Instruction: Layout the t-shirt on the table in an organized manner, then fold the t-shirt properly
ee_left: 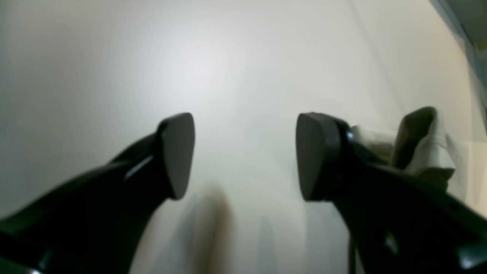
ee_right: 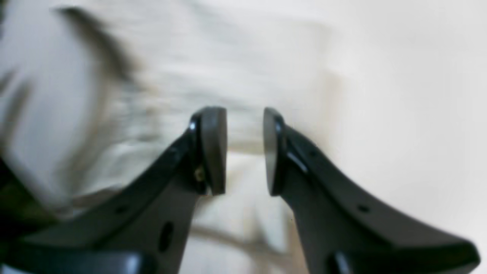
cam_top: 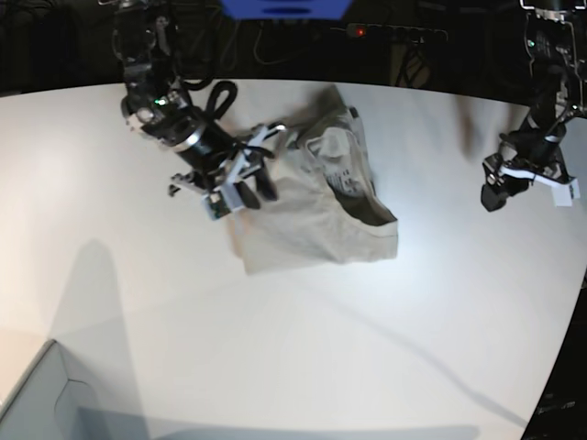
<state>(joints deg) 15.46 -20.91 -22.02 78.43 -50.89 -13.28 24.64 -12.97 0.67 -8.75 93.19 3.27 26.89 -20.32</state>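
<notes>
The light grey-beige t-shirt (cam_top: 321,206) lies crumpled and partly doubled over on the white table (cam_top: 413,321), a little behind its middle. My right gripper (cam_top: 254,190) hovers at the shirt's left edge. In the right wrist view, the right gripper (ee_right: 245,148) has its jaws a narrow gap apart, nothing pinched, blurred t-shirt (ee_right: 243,68) behind them. My left gripper (cam_top: 523,188) is far to the right, well apart from the shirt. The left gripper (ee_left: 245,152) stands wide open over bare table (ee_left: 190,57), a bunched fold of the t-shirt (ee_left: 422,144) showing beyond its right finger.
A pale box corner (cam_top: 37,394) juts in at the front left. Cables and a power strip (cam_top: 394,32) run behind the table's far edge. The table's curved edge falls away at the right (cam_top: 573,312).
</notes>
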